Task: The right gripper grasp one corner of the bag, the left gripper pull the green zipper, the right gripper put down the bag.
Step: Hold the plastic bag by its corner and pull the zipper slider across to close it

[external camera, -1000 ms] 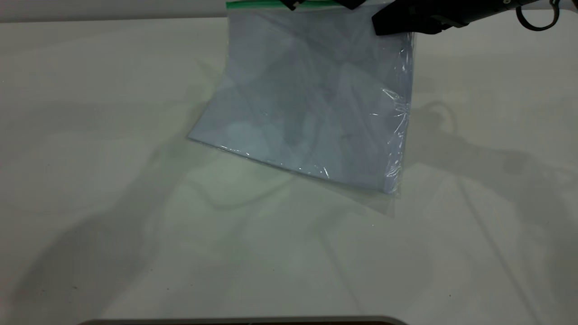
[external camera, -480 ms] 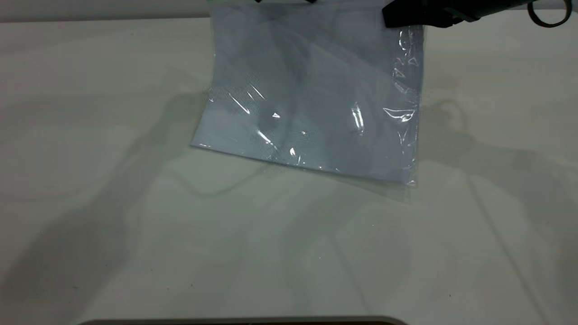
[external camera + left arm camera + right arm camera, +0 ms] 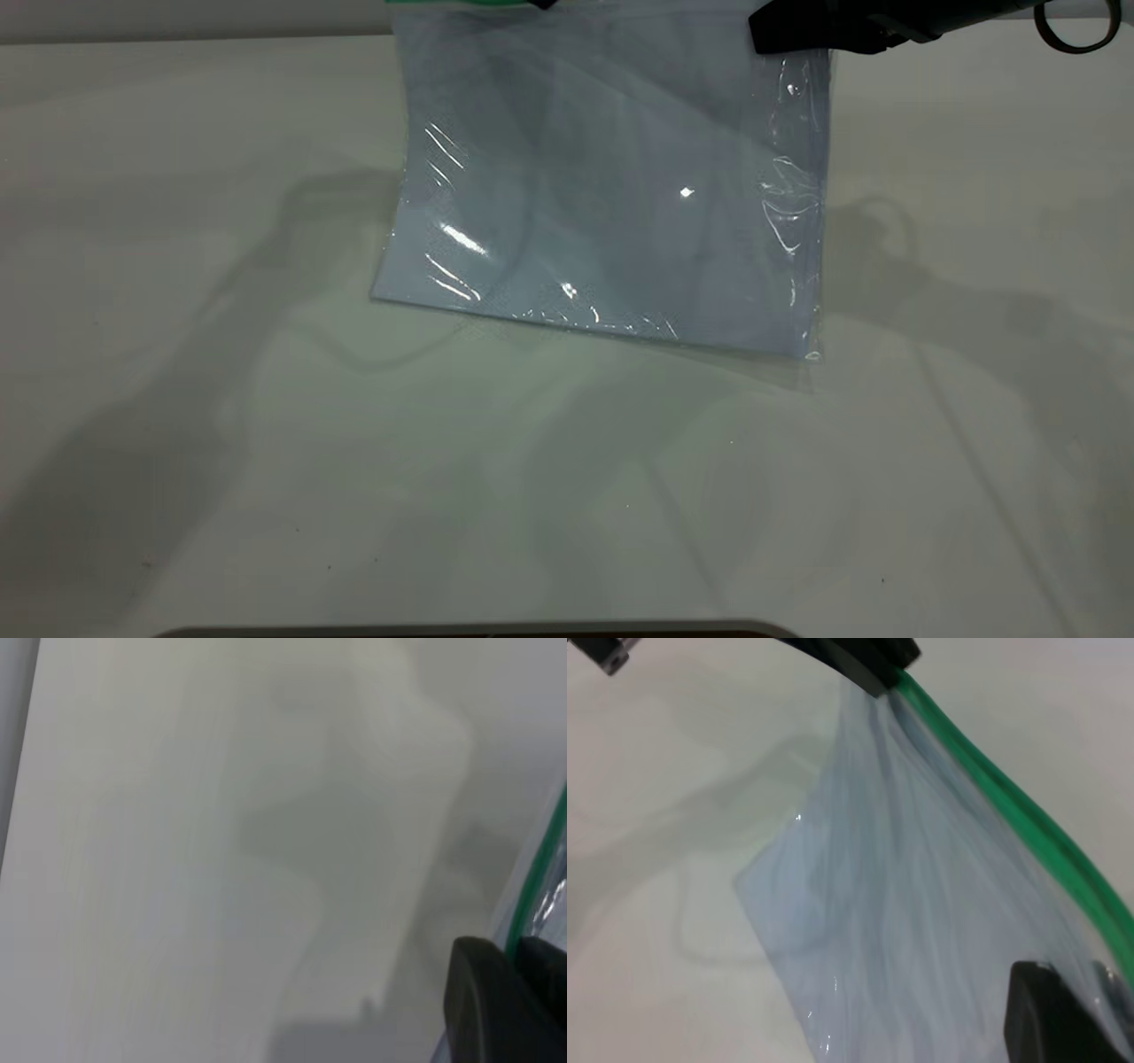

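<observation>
The bag [image 3: 611, 195], pale blue-grey and shiny, hangs upright with its lower edge resting on the table. My right gripper [image 3: 784, 37] is shut on the bag's upper right corner at the top edge of the exterior view. In the right wrist view its jaws [image 3: 1085, 992] pinch the plastic just below the green zipper [image 3: 1010, 806]. My left gripper [image 3: 540, 3] is at the bag's top edge, mostly cut off. In the left wrist view its jaws [image 3: 514, 992] are closed with the green zipper [image 3: 540, 873] running between them. The slider tab is hidden.
The white table [image 3: 266, 443] spreads out around the bag, with arm shadows across it. A dark rounded edge [image 3: 478, 631] shows at the near side. A black cable loop [image 3: 1067, 31] hangs from the right arm.
My left gripper has moved left along the bag's top edge. The bag's upper left corner has shifted left and the plastic has swung. My right gripper has shifted slightly, then held still.
</observation>
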